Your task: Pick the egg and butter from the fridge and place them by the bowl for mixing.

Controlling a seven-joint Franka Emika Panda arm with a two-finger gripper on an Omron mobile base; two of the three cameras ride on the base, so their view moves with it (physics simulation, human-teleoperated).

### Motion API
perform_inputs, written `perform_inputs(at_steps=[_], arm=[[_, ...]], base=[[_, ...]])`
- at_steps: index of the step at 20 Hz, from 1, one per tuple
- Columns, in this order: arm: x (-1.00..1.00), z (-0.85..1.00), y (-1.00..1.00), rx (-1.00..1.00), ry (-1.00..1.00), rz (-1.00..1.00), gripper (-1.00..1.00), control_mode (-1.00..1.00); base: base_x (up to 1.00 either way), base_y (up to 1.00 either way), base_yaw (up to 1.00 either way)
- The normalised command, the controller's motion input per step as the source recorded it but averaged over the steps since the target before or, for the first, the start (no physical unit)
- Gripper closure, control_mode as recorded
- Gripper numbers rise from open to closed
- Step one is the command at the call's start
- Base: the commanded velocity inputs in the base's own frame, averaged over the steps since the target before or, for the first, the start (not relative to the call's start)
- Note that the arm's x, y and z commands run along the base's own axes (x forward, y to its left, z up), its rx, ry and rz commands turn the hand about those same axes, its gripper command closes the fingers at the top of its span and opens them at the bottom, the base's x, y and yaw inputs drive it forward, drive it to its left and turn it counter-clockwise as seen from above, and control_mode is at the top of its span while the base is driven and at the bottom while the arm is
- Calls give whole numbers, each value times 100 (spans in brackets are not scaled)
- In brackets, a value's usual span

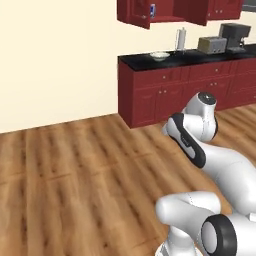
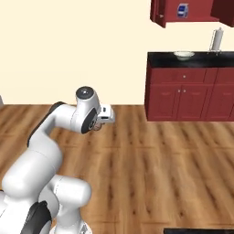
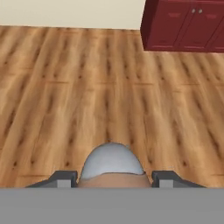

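Hand view: gripper [image 3: 112, 178] sits over open wood floor [image 3: 65, 100], jaws part-way apart and closed on a rounded object, the egg [image 3: 112, 168], which looks greyish on top and pinkish-tan at the base, wedged between the two dark fingertips [image 3: 62, 178]. Dark red cupboards [image 3: 183, 26] lie ahead at upper right. Right base view: arm is folded, hand held above the floor. Bowl [image 2: 183, 55] rests on the black counter [image 2: 201, 59], well apart from the gripper; left base view shows the same bowl near the counter's left end.
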Motion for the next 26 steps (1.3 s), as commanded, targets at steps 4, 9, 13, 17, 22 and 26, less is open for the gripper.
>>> perform_inputs(at_steps=[4,9,13,17,22,26], arm=[[0,0,0,0,0,0,100,100],[0,0,0,0,0,0,100,100],[0,0,0,0,0,0,100,100],[0,0,0,0,0,0,100,100],[0,0,0,0,0,0,100,100],[0,0,0,0,0,0,100,100]], base=[[89,0,0],[93,-2,0],[92,-12,1],[73,-12,-7],[53,-10,-27],[49,-9,-33]])
